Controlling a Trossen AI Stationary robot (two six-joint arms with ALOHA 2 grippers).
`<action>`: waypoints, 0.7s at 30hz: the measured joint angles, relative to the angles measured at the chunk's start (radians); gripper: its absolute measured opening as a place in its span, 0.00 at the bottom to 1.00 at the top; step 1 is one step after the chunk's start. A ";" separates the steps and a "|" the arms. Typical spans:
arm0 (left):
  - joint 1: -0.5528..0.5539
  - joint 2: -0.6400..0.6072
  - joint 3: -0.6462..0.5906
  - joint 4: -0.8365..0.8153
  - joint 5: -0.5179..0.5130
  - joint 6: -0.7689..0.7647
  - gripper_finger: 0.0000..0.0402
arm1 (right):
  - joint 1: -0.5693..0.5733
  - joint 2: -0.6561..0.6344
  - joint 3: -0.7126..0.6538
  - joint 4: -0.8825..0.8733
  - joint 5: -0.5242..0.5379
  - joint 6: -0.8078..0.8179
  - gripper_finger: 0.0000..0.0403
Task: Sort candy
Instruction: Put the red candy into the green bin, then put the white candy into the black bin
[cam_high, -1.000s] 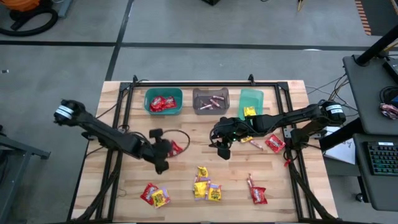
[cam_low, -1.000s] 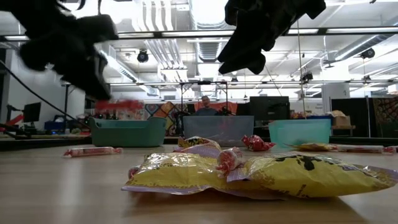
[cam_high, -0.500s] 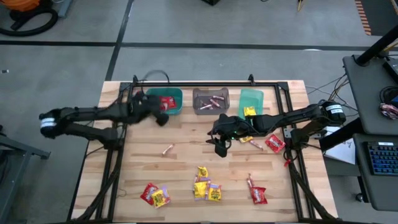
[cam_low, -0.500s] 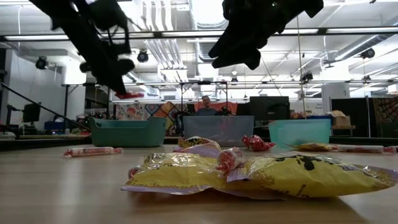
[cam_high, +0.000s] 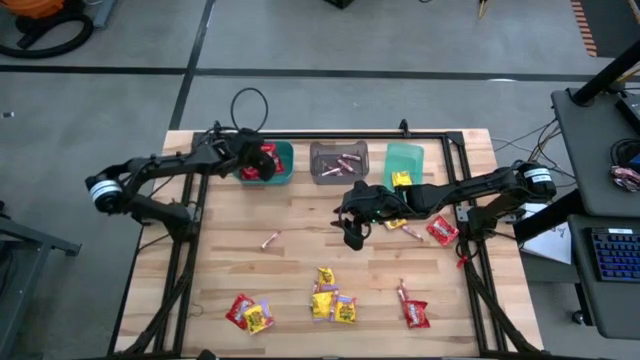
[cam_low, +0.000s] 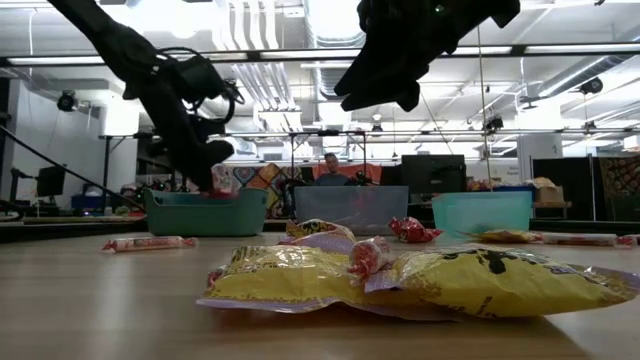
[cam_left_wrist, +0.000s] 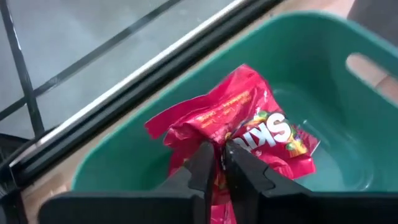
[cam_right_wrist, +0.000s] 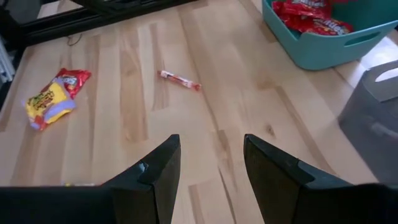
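Candy lies scattered on the near part of the wooden table (cam_high: 300, 270): yellow packets (cam_high: 332, 303), red packets (cam_high: 238, 308) and a thin pink stick (cam_high: 269, 241) farther in. Above the table's middle, the right gripper (cam_high: 352, 235) hangs with its fingers partly open, holding nothing. At the far edge, the left gripper (cam_high: 252, 163) is over the teal bin (cam_high: 284, 172), its fingers almost closed, pinching a red packet (cam_left_wrist: 249, 124). Next along are a grey bin (cam_high: 338, 177) with sticks and a green bin (cam_high: 412, 158).
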 joint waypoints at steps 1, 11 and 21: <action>-0.001 0.002 0.000 -0.003 0.000 -0.001 0.08 | 0.000 0.000 0.000 0.000 0.002 0.001 0.41; -0.051 -0.106 0.000 -0.090 0.036 -0.064 0.23 | 0.000 0.000 0.000 0.004 0.003 0.003 0.41; -0.472 -0.329 -0.038 -0.144 0.013 -0.269 0.23 | 0.000 0.000 0.000 -0.014 0.002 0.172 0.41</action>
